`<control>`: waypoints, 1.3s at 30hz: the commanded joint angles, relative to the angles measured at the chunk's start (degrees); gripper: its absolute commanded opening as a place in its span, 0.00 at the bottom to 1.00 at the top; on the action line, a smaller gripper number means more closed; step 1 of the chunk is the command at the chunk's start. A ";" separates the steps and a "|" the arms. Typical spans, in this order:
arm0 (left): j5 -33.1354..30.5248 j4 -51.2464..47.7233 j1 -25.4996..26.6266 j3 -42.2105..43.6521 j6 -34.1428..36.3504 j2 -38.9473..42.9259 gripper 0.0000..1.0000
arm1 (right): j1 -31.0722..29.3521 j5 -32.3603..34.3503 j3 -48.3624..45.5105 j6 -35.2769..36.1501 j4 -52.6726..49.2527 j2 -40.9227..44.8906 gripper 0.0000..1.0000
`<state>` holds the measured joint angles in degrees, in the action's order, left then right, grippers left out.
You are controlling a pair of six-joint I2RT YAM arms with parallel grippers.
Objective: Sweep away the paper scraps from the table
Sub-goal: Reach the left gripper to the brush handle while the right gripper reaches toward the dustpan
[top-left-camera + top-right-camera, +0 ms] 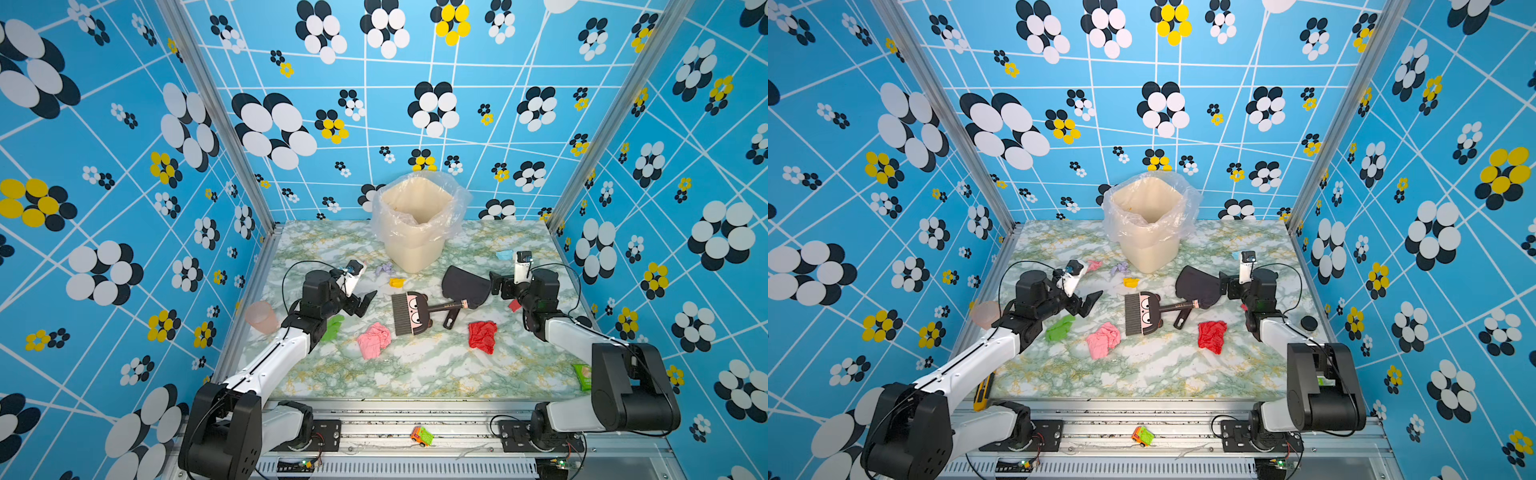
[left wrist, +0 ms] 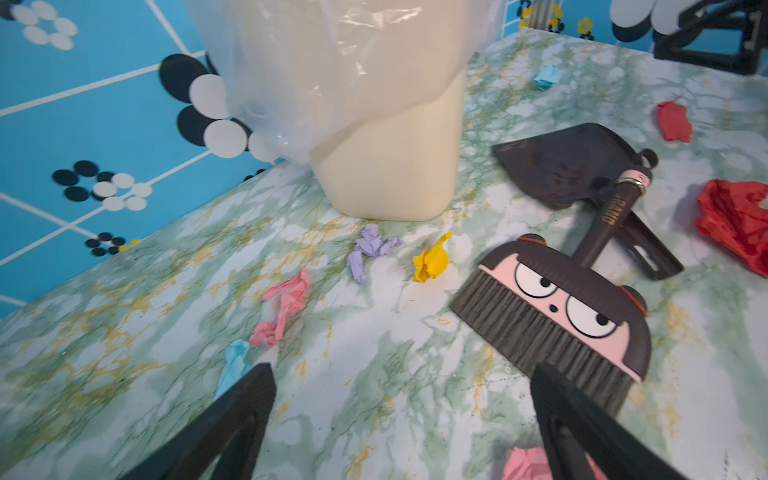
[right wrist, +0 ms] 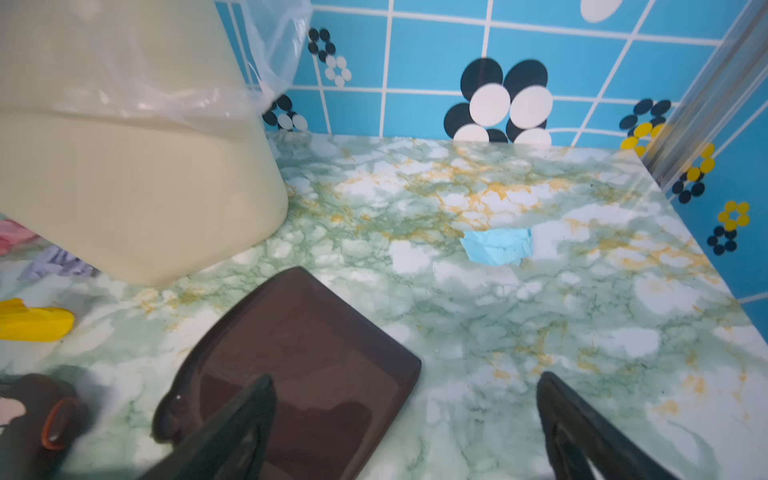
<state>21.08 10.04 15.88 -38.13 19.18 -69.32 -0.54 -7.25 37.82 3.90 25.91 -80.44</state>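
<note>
both grippers stand wide open and hold nothing. the left gripper hangs well above the table, just beside the bristle end of the brush. the right gripper is at the dustpan, with one finger above its tray. i cannot tell if it touches.

the paper scraps all lie loose on the table, and none is collected. the big pink wad is just beside the bristles, and the big red wad lies on the other side of the brush. a green wad is partly under the left arm. near the foot of the bin lie a lavender scrap and a yellow scrap. a light blue scrap is to the right of the bin, and a small red scrap is by the right wrist. the left wrist view also shows a small pink scrap and another light blue piece close to one finger.

i judge these wads very light, soft and springy. they will probably slide or roll away at a small push, and a pinch would only flatten them. it is better not to grasp them but to push them with the bristles. the place to take hold is the thin brush handle, which lies across the dustpan. the pan then needs holding by its own handle, so that it does not slip on the smooth top.
</note>
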 commanded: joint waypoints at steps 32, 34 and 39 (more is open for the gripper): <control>3.16 -13.19 24.23 -33.27 25.97 -37.96 0.99 | 1.98 -26.09 16.42 11.49 -39.59 2.75 0.99; 2.84 -11.58 24.53 -33.47 26.38 -39.34 0.99 | 2.33 -26.58 16.23 11.73 -39.44 2.74 0.99; 2.61 -10.78 24.88 -34.30 28.18 -42.21 0.97 | 2.85 -26.92 16.21 11.92 -39.71 2.40 0.99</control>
<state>24.18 -1.65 40.34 -71.00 45.32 -110.06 1.87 -32.51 54.83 14.81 -13.13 -77.54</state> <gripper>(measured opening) 0.977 0.991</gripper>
